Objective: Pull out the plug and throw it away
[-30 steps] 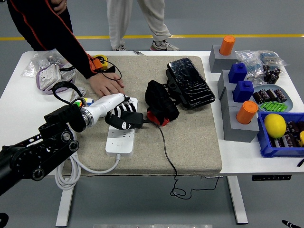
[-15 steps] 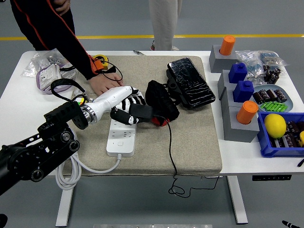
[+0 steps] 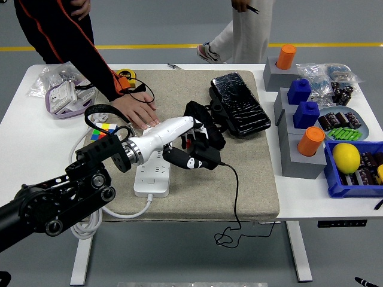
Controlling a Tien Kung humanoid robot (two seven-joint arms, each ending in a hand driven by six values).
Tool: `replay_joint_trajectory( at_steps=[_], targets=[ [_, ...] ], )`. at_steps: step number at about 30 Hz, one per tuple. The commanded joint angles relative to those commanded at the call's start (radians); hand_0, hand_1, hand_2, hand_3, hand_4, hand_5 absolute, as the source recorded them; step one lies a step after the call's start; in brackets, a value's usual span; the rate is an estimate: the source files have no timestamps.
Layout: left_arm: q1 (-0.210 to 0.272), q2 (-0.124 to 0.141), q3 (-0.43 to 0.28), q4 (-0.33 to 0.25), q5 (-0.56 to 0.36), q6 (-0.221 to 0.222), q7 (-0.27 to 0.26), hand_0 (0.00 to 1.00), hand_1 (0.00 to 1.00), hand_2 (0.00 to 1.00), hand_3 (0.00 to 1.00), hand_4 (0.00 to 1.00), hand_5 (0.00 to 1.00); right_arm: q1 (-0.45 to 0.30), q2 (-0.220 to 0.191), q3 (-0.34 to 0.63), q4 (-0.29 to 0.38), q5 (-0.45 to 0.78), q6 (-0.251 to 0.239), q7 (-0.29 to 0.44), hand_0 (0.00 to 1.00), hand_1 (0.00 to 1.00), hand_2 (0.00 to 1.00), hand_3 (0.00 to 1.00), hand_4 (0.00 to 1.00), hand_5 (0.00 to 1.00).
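- The left robot hand (image 3: 190, 150) is reaching in from the lower left of the frame toward the middle, and its fingers are closing around the black plug (image 3: 205, 160), so it is clamped on it.
- The plug is being held just to the right of the white power strip (image 3: 151, 174) and apart from it, above the beige mat (image 3: 197, 143); I judge it is already out of the socket.
- The black cable (image 3: 236, 197) is hanging from the plug, running down over the mat and curling below the front edge of the counter (image 3: 335, 206). It is trailing loosely, so I think it will drag behind when the plug is carried away.
- A person's hand (image 3: 139, 111) is pressing flat on the far end of the power strip, in the upper left part of the mat. It seems to be there to keep the strip from lifting while the plug is pulled.
- A black pouch (image 3: 239, 105) and a black bundle (image 3: 200, 119) are lying on the mat just behind the robot hand, so a throw in that direction could catch on them.
- The right robot hand is not appearing anywhere.
- The remaining step, as I judge, is carrying the plug away and releasing it; I cannot see any bin for it.
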Motion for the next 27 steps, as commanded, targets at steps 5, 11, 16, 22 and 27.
replay_joint_trajectory(
  at_steps=[5, 11, 16, 22, 27],
  targets=[
    [-0.022, -0.017, 0.070, 0.044, -0.040, 0.031, -0.029, 0.282, 0.307, 0.375, 0.480, 0.702, 0.002, 0.001, -0.001, -0.002, -0.002, 0.000, 0.001, -0.001, 0.634, 0.626, 0.621, 0.567, 0.987, 0.442],
    [-0.037, -0.038, 0.117, 0.109, -0.080, 0.091, -0.092, 0.285, 0.307, 0.378, 0.484, 0.703, 0.002, 0.004, -0.003, -0.007, -0.001, 0.004, 0.001, -0.001, 0.633, 0.626, 0.621, 0.567, 0.988, 0.443],
    [-0.050, -0.051, 0.151, 0.160, -0.139, 0.156, -0.172, 0.286, 0.310, 0.379, 0.489, 0.706, 0.002, 0.005, -0.003, -0.015, -0.002, 0.007, 0.001, -0.001, 0.631, 0.626, 0.621, 0.568, 0.989, 0.443],
    [-0.060, -0.065, 0.189, 0.203, -0.208, 0.189, -0.222, 0.299, 0.316, 0.385, 0.496, 0.713, 0.002, 0.006, -0.004, -0.020, -0.001, 0.008, 0.001, -0.001, 0.631, 0.626, 0.621, 0.568, 0.990, 0.442],
    [-0.059, -0.067, 0.219, 0.224, -0.242, 0.169, -0.212, 0.314, 0.340, 0.404, 0.508, 0.712, 0.002, 0.006, -0.004, -0.018, -0.002, 0.007, 0.001, -0.001, 0.633, 0.626, 0.620, 0.568, 0.989, 0.443]
  ],
)
